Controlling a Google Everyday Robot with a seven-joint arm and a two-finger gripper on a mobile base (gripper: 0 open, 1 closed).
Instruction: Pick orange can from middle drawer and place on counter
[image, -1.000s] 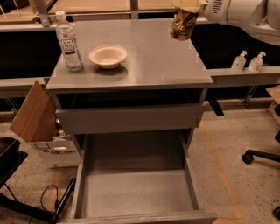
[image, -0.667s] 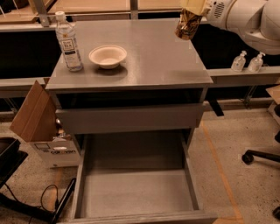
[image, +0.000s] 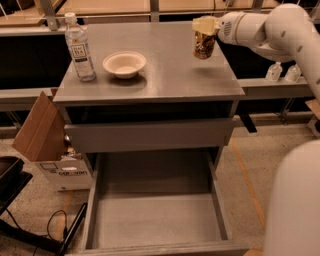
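My gripper is shut on the orange can, gripping it at the top. The can hangs upright just above the right rear part of the grey counter, and casts a shadow on it. My white arm reaches in from the right. The middle drawer stands pulled out at the bottom, with a bare grey floor.
A clear water bottle and a white bowl stand on the counter's left half. A closed drawer front sits below the top. A cardboard box stands left of the cabinet. Spray bottles stand on the ledge behind.
The gripper has carried the can a little to the left and down, from off the counter's right rear corner to over its surface.
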